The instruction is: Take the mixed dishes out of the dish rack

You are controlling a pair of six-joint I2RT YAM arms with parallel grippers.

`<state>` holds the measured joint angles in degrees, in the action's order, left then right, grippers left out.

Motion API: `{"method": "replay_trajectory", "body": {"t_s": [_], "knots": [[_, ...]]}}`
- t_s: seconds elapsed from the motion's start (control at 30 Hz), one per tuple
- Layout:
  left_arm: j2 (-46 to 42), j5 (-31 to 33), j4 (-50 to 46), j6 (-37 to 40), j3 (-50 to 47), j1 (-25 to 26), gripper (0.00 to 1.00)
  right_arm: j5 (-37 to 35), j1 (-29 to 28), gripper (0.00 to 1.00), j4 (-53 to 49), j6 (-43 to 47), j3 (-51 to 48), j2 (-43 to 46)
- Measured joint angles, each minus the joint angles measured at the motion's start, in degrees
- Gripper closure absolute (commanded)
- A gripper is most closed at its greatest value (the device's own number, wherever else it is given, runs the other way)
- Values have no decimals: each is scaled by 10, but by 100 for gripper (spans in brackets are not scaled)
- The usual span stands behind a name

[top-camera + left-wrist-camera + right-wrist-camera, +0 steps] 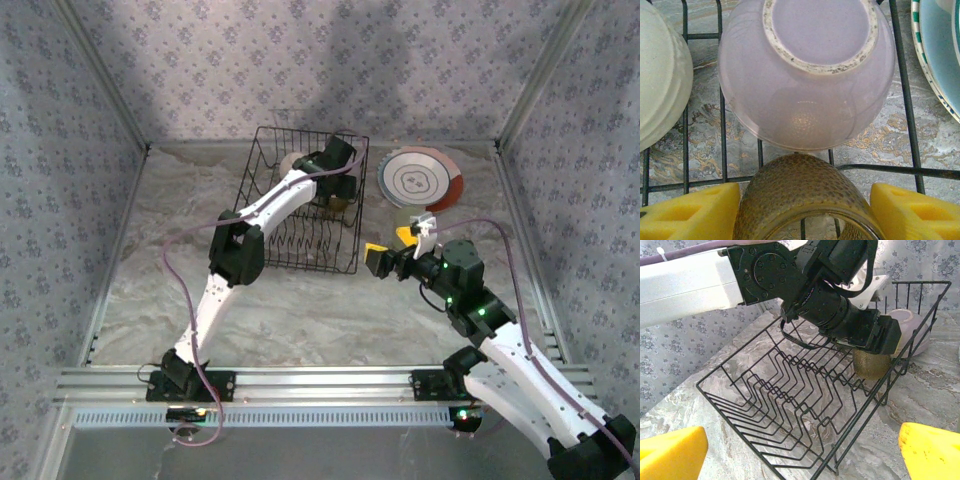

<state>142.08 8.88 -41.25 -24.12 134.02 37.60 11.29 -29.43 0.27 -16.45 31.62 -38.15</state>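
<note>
The black wire dish rack (300, 215) stands at the back middle of the table. In it an amber textured cup (800, 190) lies on its side, next to an upturned lavender bowl (810, 75) and a cream bowl (660, 75). My left gripper (802, 200) reaches into the rack's far right corner. Its yellow fingers (690, 212) flank the amber cup (871, 365). Right of the rack, my right gripper (390, 243) hovers open and holds nothing. Its view looks across the rack (790, 405).
A stack of plates (420, 180), green-striped over orange-rimmed, lies on the table right of the rack; its striped edge (940, 55) shows through the wires. The left arm (830, 305) stretches over the rack. Bare marbled table lies in front of the rack.
</note>
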Motion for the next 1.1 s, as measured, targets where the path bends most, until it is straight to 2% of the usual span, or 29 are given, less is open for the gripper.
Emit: {"method": "replay_trajectory", "body": {"t_s": [0.47,1.1], "knots": [[-6,40,-15,-4,1,12,44,-9,-14,0,0,10,0,0],[-151,23,-21,-3,-73,14,46,-30,-35,0,-3,26,0,0]]}}
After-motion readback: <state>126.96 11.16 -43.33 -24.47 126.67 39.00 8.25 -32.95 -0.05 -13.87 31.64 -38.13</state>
